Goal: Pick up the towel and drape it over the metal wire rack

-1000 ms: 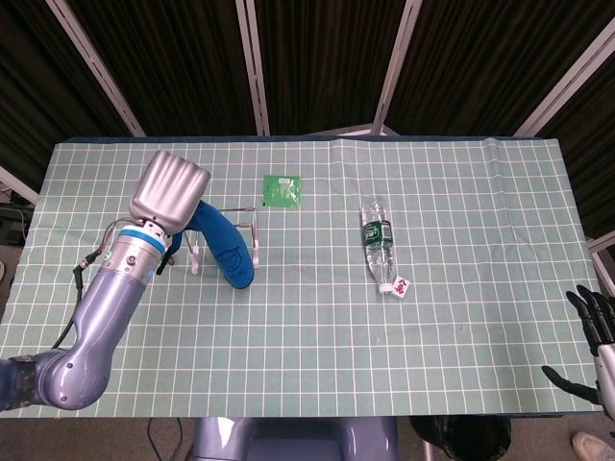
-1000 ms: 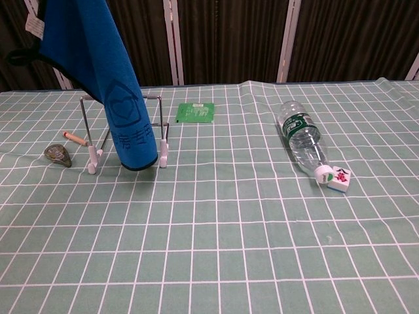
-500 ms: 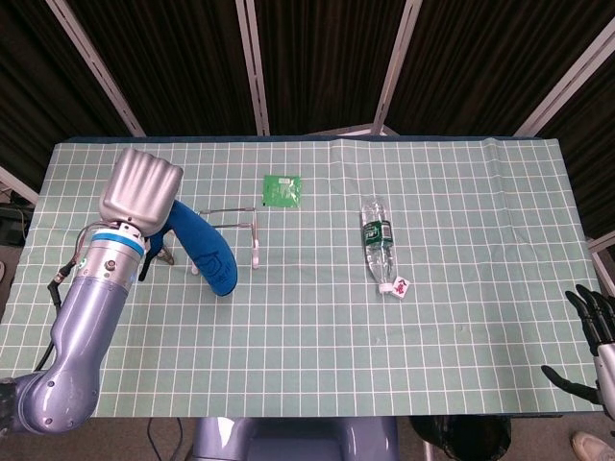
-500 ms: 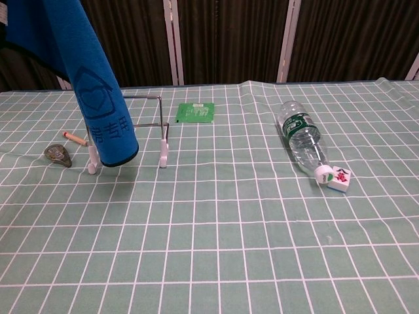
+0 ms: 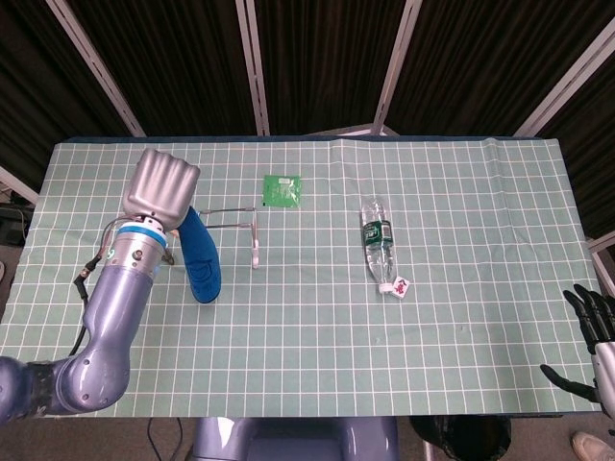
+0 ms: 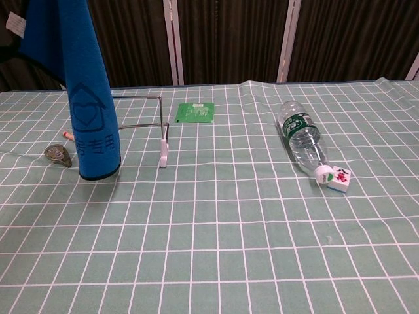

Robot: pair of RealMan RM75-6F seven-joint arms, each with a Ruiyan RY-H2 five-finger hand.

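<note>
Left hand of mine was closed round the top of the long blue terry towel, which hung straight down from it, its lower end at or just above the green checked tablecloth; I could not tell whether it touched. The towel hung in front of the left end of the thin metal wire rack, not over its top bar. My right hand sat off the table's right corner, fingers apart and holding nothing. Well to the right lay the clear plastic water bottle with a green label on its side, cap on; whether it held any water I could not tell. A small white tile with red marking lay just beside that cap. Behind the rack lay a flat green packet, and left of the towel a small dark round object.
</note>
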